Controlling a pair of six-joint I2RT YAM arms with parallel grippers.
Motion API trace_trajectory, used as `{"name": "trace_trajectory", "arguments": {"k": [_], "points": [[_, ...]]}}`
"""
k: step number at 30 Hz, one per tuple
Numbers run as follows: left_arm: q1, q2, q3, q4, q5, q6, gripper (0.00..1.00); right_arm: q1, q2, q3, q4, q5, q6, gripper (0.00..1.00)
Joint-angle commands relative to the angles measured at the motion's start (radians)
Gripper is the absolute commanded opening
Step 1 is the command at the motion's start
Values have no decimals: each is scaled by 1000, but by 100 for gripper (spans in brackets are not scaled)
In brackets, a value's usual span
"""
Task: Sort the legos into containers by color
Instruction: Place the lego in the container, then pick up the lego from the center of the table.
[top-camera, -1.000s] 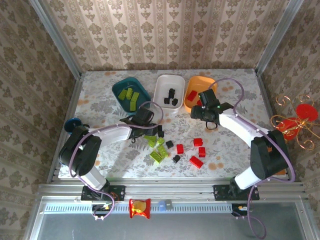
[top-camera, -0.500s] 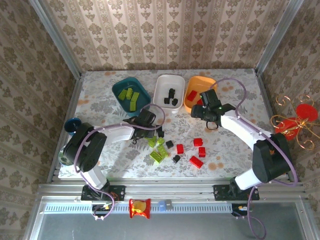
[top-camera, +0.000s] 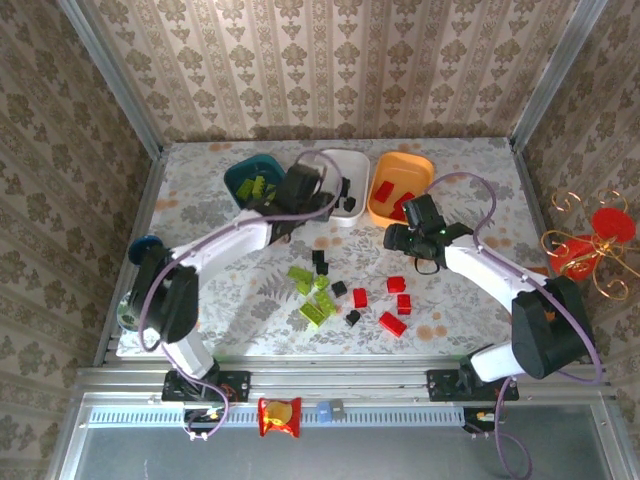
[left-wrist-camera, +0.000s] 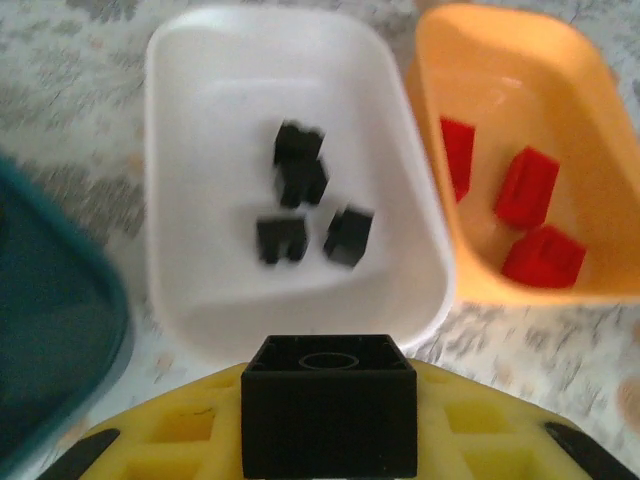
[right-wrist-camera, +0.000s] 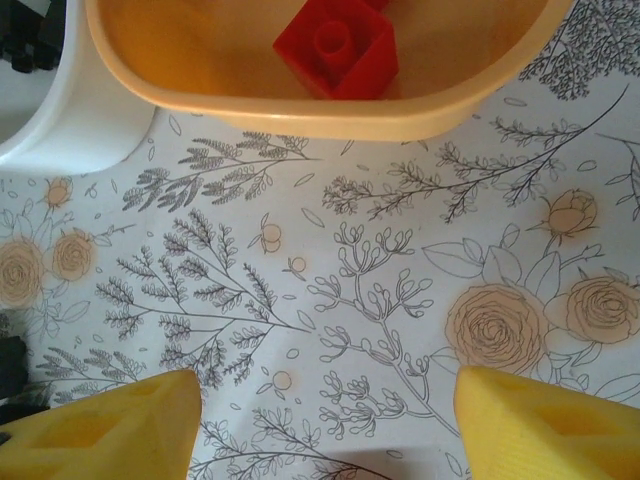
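My left gripper (top-camera: 300, 188) is shut on a black cube (left-wrist-camera: 330, 405) and hovers at the near edge of the white tray (left-wrist-camera: 220, 120), which holds several black cubes (left-wrist-camera: 300, 170). The orange tray (left-wrist-camera: 560, 100) to its right holds three red blocks (left-wrist-camera: 525, 185). The dark teal tray (top-camera: 245, 178) contains lime-green bricks (top-camera: 258, 188). My right gripper (top-camera: 412, 240) is open and empty over the bare tablecloth just in front of the orange tray (right-wrist-camera: 200, 60), one red block (right-wrist-camera: 337, 48) visible inside. Loose green (top-camera: 315, 312), black (top-camera: 340, 288) and red (top-camera: 392, 323) bricks lie mid-table.
A dark blue mug (top-camera: 145, 248) stands at the table's left edge. The white tray's corner (right-wrist-camera: 70, 120) is at the upper left in the right wrist view. Metal frame rails and wallpapered walls enclose the table.
My left arm lifted from the loose pile and swung back to the white tray carrying a black cube. My right gripper drew back from the orange tray toward the table's middle.
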Motion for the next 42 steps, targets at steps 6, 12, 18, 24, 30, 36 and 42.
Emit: {"name": "trace_trajectory", "arguments": {"k": [6, 12, 18, 24, 30, 36, 42], "points": [[69, 349, 359, -221, 61, 8, 33, 34, -135, -67, -37, 0, 29, 69], [70, 378, 441, -249, 90, -21, 53, 50, -198, -111, -57, -22, 51, 69], [32, 189, 307, -160, 113, -30, 77, 59, -199, -143, -60, -28, 78, 69], [-29, -122, -41, 18, 143, -70, 86, 70, -144, -157, -62, -20, 101, 69], [-91, -420, -414, 142, 145, -126, 93, 116, -61, -168, -49, -11, 122, 69], [-103, -568, -649, 99, 99, -143, 100, 141, 52, -156, -50, 33, 121, 69], [-86, -699, -836, 123, 44, -194, 100, 141, 100, -156, -22, 26, 118, 64]]}}
